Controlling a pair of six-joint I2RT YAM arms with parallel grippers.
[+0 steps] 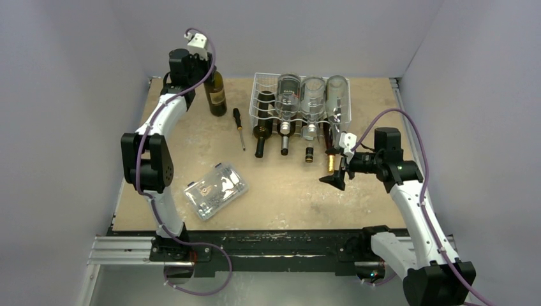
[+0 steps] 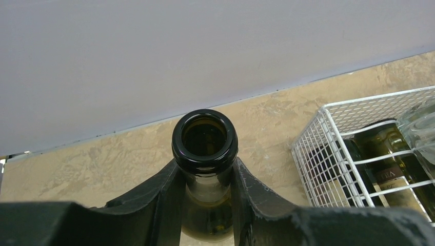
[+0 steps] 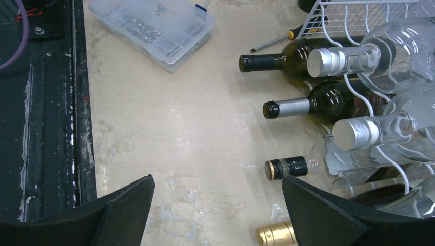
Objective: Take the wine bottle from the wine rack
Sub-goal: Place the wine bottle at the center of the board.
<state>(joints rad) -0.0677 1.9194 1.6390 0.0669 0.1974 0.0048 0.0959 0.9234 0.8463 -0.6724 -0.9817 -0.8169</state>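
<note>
Clearly, we saw the left jaws clamped on the wine bottle (image 1: 215, 95), upright near the far-left counter (image 1: 287, 197) edge, apart from the wine rack (image 1: 257, 95), while the right jaws gaped over open counter.

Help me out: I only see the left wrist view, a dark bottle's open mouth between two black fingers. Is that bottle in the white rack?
Observer: No. The dark bottle stands upright outside the wine rack, off to its left.
Operator: And the other arm?
Observer: The right end effector hangs open in front of the rack, near a gold-capped bottle neck.
Operator: Anything else lying around?
Observer: A screwdriver lies between the dark bottle and the rack, and a clear parts box sits nearer the arms.
</note>
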